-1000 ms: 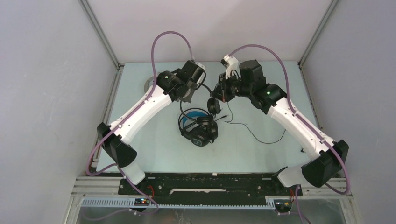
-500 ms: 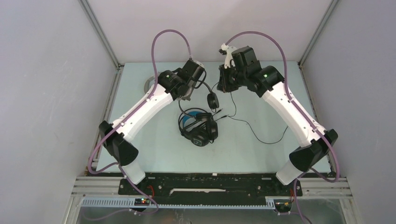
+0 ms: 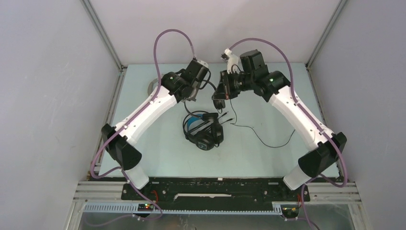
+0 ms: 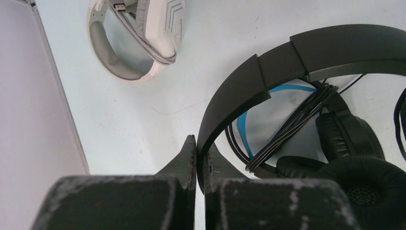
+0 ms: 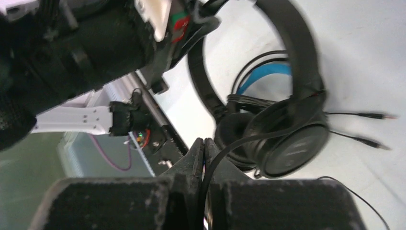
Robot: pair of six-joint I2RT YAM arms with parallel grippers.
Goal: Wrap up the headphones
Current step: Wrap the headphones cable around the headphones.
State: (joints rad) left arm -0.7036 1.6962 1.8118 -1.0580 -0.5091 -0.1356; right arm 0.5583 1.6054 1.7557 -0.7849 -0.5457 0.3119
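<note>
Left pincer (image 4: 196,158) clamps the slim black headphones (image 4: 268,72) by the band; right pincer (image 5: 204,153), just beside, pinches their cable (image 5: 239,143) shut.

The left arm (image 3: 154,103) hides most of the white-grey headphones (image 3: 152,87), and the slim black headphones (image 4: 287,52) are cropped.
</note>
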